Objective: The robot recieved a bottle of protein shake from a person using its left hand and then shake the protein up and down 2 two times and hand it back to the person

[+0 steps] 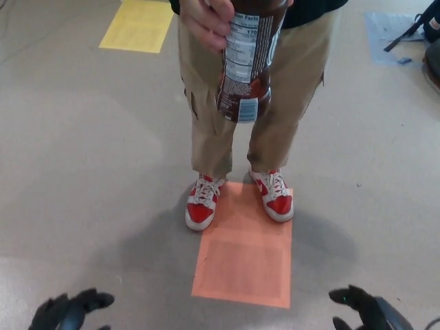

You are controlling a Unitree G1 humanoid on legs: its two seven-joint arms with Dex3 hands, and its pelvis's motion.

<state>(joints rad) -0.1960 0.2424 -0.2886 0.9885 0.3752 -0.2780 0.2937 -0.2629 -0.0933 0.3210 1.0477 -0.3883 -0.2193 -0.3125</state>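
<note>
A person's hand [206, 20] at the top of the head view holds a brown protein shake bottle [246, 62] with a white nutrition label, hanging bottom down in front of the person's legs. My left hand [69, 311] shows at the bottom left edge, fingers spread and empty, far below the bottle. In the bottom right corner my right hand [361, 309] is also open and empty. Neither hand touches the bottle.
The person stands facing me in tan trousers [206, 117] and red-and-white shoes [203, 203], toes on an orange floor mat [244, 254]. A yellow mat [137, 24] lies at the far left. A blue sheet [392, 34] with dark gear lies at the far right.
</note>
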